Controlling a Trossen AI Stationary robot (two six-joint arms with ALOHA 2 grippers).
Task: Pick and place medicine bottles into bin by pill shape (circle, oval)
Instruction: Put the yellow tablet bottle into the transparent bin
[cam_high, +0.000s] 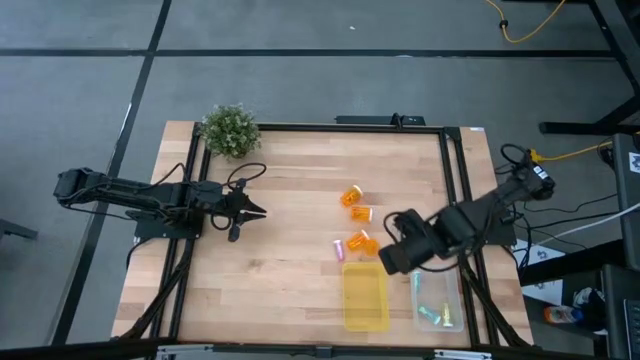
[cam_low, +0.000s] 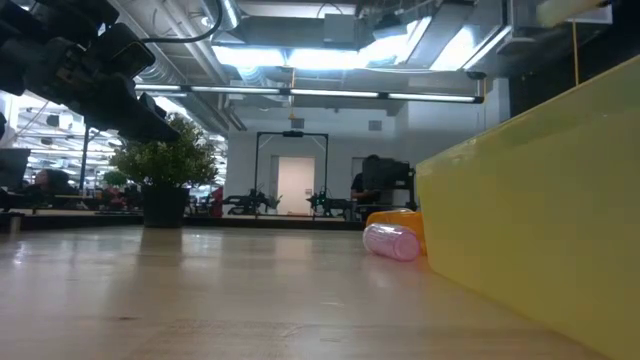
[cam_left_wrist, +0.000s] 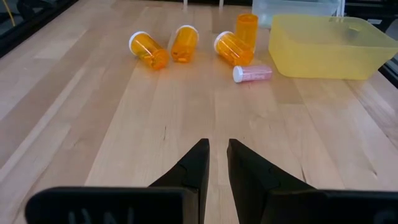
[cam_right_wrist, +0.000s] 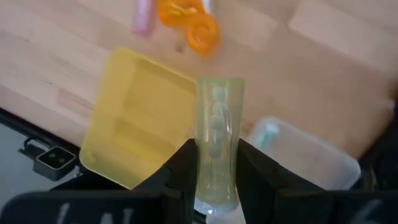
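Observation:
My right gripper (cam_right_wrist: 217, 163) is shut on a pale green, see-through medicine bottle (cam_right_wrist: 219, 118) with small pills inside, up in the air over the gap between the yellow bin (cam_right_wrist: 140, 118) and the clear bin (cam_right_wrist: 311, 163). In the high view it (cam_high: 393, 247) hovers by the yellow bin's far right corner. Several orange bottles (cam_left_wrist: 233, 46) and a pink one (cam_left_wrist: 252, 73) lie on their sides on the table beside the yellow bin (cam_left_wrist: 326, 46). My left gripper (cam_left_wrist: 217, 155) is empty, its fingers nearly together, low over the table's left half (cam_high: 250, 212). My right gripper pinches the pale green bottle's side walls (cam_right_wrist: 217, 177) between its two fingers, on the half nearer the wrist. The bottle lies along the fingers and sticks out past their tips. It is lifted clear of the table and both bins.
A teal-capped bottle (cam_right_wrist: 267, 134) lies in the clear bin, which holds a few bottles (cam_high: 432, 312). A potted green plant (cam_high: 229, 130) stands at the far left corner. A black frame rail (cam_high: 455, 200) runs along the table's right side. Bare wood lies between my left gripper and the bottles.

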